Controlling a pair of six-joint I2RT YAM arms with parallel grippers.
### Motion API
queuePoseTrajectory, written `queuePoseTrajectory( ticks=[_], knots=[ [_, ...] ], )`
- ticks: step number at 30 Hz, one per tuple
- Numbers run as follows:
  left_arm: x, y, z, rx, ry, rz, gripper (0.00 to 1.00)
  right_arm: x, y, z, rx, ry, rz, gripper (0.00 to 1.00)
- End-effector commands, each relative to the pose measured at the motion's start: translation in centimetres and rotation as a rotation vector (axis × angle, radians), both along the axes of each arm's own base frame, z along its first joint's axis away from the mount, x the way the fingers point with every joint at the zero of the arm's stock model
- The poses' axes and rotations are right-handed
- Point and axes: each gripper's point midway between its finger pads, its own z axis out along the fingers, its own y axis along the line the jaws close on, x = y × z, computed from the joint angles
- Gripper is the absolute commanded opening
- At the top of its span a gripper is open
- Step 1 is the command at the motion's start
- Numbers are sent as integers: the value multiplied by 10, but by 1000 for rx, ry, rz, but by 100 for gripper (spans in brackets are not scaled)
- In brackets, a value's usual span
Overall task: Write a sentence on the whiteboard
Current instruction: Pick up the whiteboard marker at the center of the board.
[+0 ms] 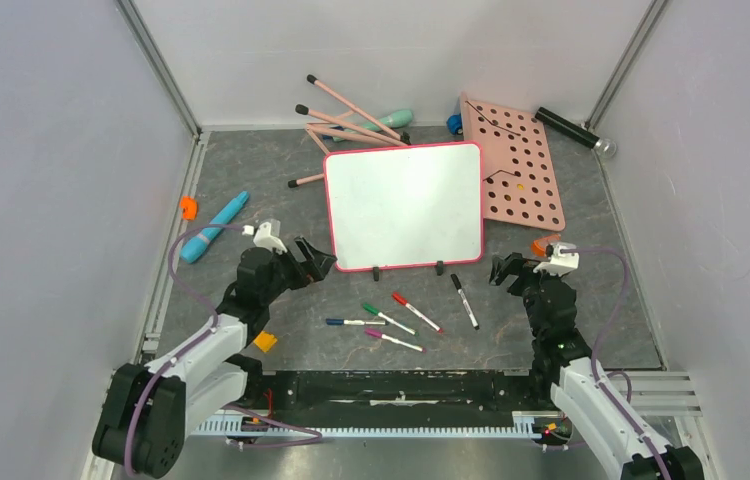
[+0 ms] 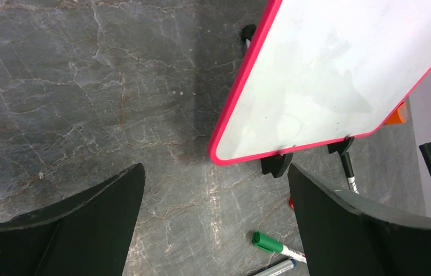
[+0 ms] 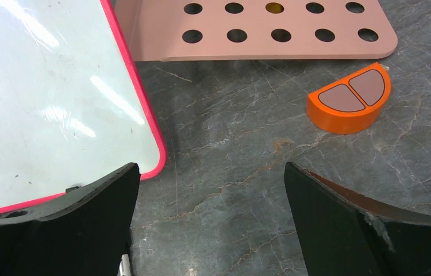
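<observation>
Top external view: the whiteboard sits blank, so no writing is done yet. Five markers lie untouched just in front of its feet. The left claw and right claw hover wide and empty beside its near corners. Everything is left, starting with picking up a marker.

Left end effector spread wide, empty; blank whiteboard ahead; green marker near.

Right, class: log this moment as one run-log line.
whiteboard: blank, no sentence yet | markers: lying loose, none held | left jaws: open, empty | right jaws: open, empty
</observation>
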Motion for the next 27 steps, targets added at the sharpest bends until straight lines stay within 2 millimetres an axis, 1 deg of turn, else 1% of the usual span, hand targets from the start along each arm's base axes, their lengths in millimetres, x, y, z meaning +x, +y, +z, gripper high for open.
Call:
queuePoseTrajectory(
  ticks=[1,4,9,10,12,15,18,20,23,26,27],
  knots=[
    [6,-9,28,-51,-97,-31,100,-17,-2,-45,-23,83,11,98],
    [2,-17,32,-68,-121,-88,100,-13,12,-32,-46,44,106,98],
    [-1,-29,36,-101,-133,-157,100,-14,48,-12,-25,28,312,98],
    [-2,-31,37,-108,-138,-170,100,-11,57,0,-13,17,354,98],
    [-4,-36,40,-122,-151,-201,100,-12,70,8,3,36,428,97],
    [-7,-42,44,-140,-163,-231,100,-16,93,13,-20,94,556,98],
    [-8,-47,46,-148,-166,-251,100,-22,117,16,-79,148,663,91],
    [-8,-48,45,-149,-162,-255,100,-29,132,14,-129,174,727,86],
    [-10,-50,47,-152,-171,-266,100,-41,155,10,-181,188,828,72],
    [-12,-50,51,-156,-195,-273,100,-52,167,-1,-228,228,890,62],
    [-12,-49,52,-154,-202,-272,100,-56,172,-4,-248,243,905,60]
  ],
)
